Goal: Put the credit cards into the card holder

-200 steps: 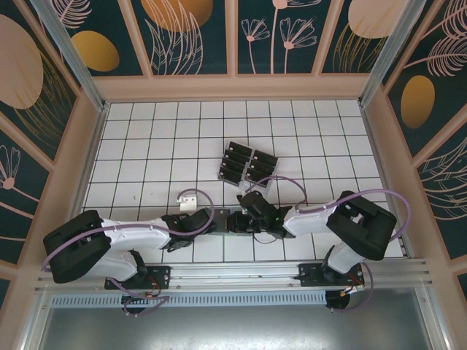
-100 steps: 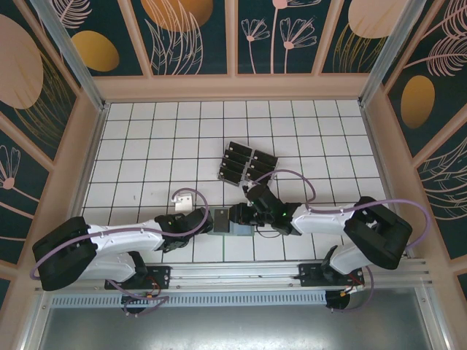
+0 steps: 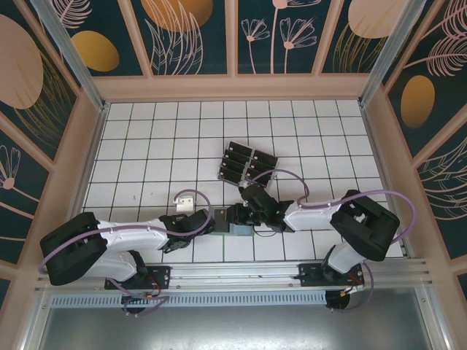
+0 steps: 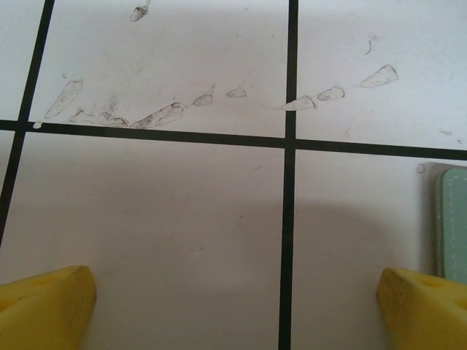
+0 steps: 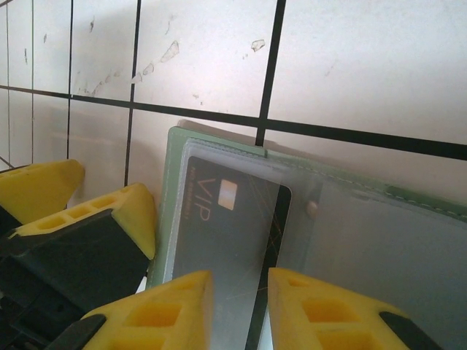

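The sage-green card holder point(image 5: 169, 182) lies open on the tiled floor near the front, between both grippers point(image 3: 239, 229). A black credit card point(image 5: 226, 219) marked VIP sits almost fully inside its clear sleeve. My right gripper point(image 5: 241, 292) hovers over that card's near end, its jaws a narrow gap apart and pinching nothing. My left gripper point(image 4: 237, 292) stands wide open over bare tile, with the holder's edge point(image 4: 452, 219) beside its right finger. Its yellow fingertips point(image 5: 124, 211) show at the holder's left edge. More black credit cards point(image 3: 246, 164) stand further back.
The other cards sit in a clear slotted rack point(image 3: 235, 154) about two tiles behind the holder. A small white mount sits on the left gripper point(image 3: 213, 221). Dark patterned walls bound the floor on three sides.
The right arm's elbow swung outward and came back, and the right gripper shifted slightly over the holder. The holder shows more plainly under it. The left gripper stays open beside it.
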`<state>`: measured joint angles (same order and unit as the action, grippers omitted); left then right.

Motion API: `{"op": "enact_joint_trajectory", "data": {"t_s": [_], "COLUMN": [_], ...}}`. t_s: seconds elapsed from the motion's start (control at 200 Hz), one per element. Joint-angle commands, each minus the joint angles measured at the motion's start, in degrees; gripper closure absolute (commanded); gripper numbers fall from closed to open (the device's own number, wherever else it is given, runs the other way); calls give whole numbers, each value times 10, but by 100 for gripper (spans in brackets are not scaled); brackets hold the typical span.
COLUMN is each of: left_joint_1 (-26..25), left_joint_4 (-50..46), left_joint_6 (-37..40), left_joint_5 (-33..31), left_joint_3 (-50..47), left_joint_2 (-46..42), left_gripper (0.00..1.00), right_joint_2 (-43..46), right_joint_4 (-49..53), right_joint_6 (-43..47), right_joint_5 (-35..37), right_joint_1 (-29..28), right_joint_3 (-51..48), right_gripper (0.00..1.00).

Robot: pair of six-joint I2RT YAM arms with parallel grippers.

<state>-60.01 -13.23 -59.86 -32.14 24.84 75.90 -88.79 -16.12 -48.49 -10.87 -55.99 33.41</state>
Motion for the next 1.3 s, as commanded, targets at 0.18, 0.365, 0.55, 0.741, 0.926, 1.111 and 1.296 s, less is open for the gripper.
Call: {"op": "enact_joint_trajectory", "data": {"t_s": [0.18, 0.365, 0.55, 0.741, 0.926, 1.111, 1.296], "left_joint_1": [0, 0, 0, 0, 0, 0, 0], "left_joint_4": [26, 37, 43, 43, 46, 46, 46], "left_joint_6": [-4, -4, -4, -4, -4, -2, -2], "left_joint_5": [10, 15, 19, 19, 20, 20, 20], "left_joint_3": [-18, -25, -28, -30, -31, -30, -30], "left_joint_2": [11, 13, 11, 10, 12, 12, 13], "left_gripper": [1, 1, 1, 1, 1, 1, 1], "right_joint_2": [-30, -42, -46, -8, 25, 23, 7], "right_joint_4": [-14, -14, -14, 5, 16, 9, 5], "right_joint_6": [2, 1, 0, -2, -10, -17, -17], "right_joint_5": [-11, -13, -15, 4, 21, 20, 19], "right_joint_1": [-14, -21, -24, -24, -22, -23, -23], "right_joint_3": [25, 37, 42, 30, 0, -15, -15], "right_gripper": [75, 77, 77, 75, 73, 73, 73]}}
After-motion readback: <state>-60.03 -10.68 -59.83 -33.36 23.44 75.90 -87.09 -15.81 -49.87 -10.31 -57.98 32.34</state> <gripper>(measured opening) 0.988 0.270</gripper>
